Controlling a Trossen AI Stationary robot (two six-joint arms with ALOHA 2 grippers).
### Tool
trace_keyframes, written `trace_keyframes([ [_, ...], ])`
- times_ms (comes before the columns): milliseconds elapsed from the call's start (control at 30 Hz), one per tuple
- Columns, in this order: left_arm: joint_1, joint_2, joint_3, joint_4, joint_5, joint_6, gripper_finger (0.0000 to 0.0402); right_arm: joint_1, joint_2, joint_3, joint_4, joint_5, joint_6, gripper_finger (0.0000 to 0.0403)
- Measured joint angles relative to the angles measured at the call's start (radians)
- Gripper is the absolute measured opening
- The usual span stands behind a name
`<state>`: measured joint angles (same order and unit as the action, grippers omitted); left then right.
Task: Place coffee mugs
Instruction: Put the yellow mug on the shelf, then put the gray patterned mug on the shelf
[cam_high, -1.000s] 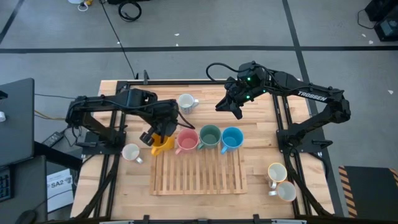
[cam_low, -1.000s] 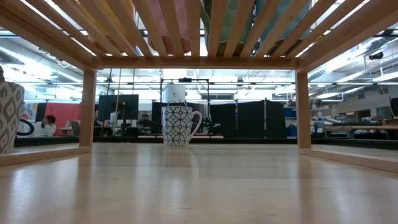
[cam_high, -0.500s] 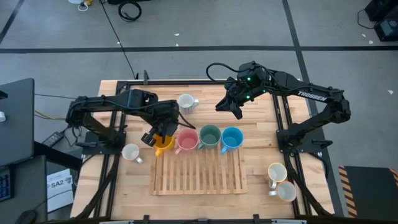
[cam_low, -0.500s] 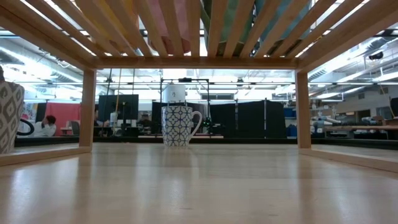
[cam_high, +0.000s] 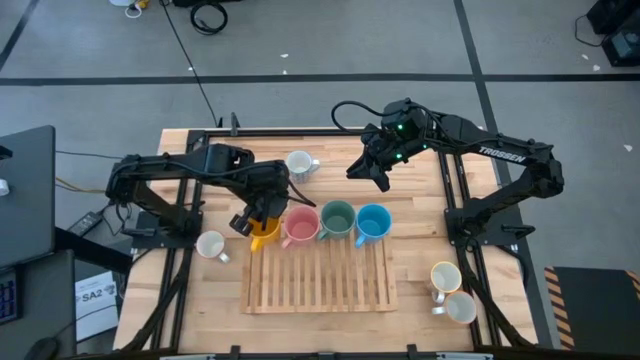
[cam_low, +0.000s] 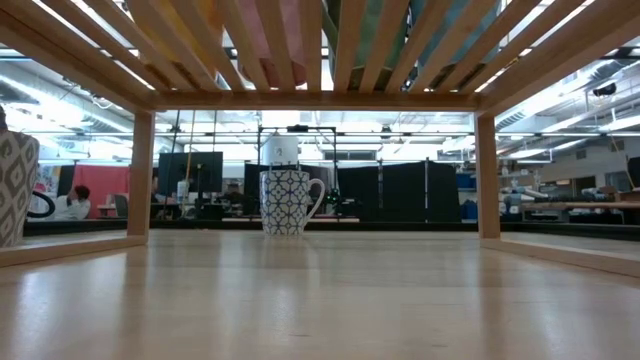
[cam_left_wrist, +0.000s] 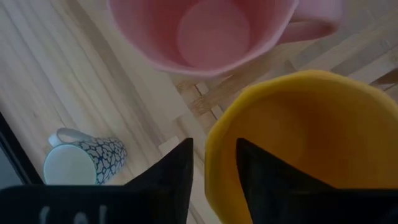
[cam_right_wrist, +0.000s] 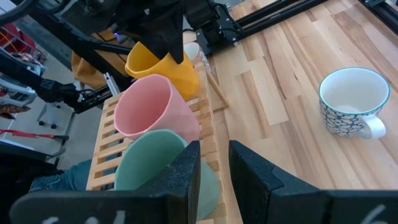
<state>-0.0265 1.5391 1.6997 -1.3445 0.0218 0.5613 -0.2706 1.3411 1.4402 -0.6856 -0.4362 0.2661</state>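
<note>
My left gripper (cam_high: 246, 218) is part open at the orange mug (cam_high: 265, 233) at the far left corner of the wooden slatted rack (cam_high: 320, 285). Pink (cam_high: 300, 226), green (cam_high: 337, 220) and blue (cam_high: 373, 223) mugs lie in a row along the rack's far edge. My right gripper (cam_high: 362, 172) hovers part open over the table beyond them, touching nothing. A patterned white mug (cam_high: 298, 164) stands upright on the table near the far edge. Another white mug (cam_high: 211, 245) sits left of the rack, and two cream ones (cam_high: 445, 277) (cam_high: 460, 307) sit near the right front. My left gripper (cam_left_wrist: 214, 149) is astride the orange mug's rim (cam_left_wrist: 217, 168), with one finger (cam_left_wrist: 264, 177) inside the mug and the other (cam_left_wrist: 174, 177) outside its wall. It comes from above, slanting. The mug (cam_right_wrist: 158, 65) is tilted beside the pink mug (cam_right_wrist: 152, 112). Whether it rests on the rack I cannot tell.
The rack's near half holds nothing. The low view looks under the slats at the patterned mug (cam_low: 290, 201) and at another patterned mug (cam_low: 15, 190) on the left. Black arm frames stand along the table's left and right sides. Bare tabletop lies beside my right gripper (cam_right_wrist: 213, 149).
The orange mug at my left gripper has tipped a little. Its lower part has drawn in toward the rack's corner.
</note>
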Motion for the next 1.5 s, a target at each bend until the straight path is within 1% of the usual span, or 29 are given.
trace_keyframes([
  [233,0.0,0.0,0.0,0.023,0.0,0.001,0.0148,0.0,0.0,0.0,0.0,0.0,0.0,0.009],
  [500,0.0,0.0,0.0,0.074,-0.001,0.002,0.0149,0.0,0.0,0.0,0.0,0.0,0.0,0.009],
  [900,0.0,0.0,0.0,0.108,-0.001,0.001,0.0149,0.0,0.0,0.0,0.0,0.0,0.0,0.009],
  [1167,0.0,0.0,0.0,0.09,-0.002,0.0,0.0149,0.0,0.0,0.0,0.0,0.0,0.0,0.009],
  [1367,0.0,-0.002,0.051,0.028,-0.002,-0.015,0.0149,0.0,0.0,0.0,0.0,0.0,0.0,0.009],
  [1500,0.0,-0.002,0.13,0.007,-0.002,-0.074,0.0149,0.0,0.0,0.0,0.0,0.0,0.0,0.009],
])
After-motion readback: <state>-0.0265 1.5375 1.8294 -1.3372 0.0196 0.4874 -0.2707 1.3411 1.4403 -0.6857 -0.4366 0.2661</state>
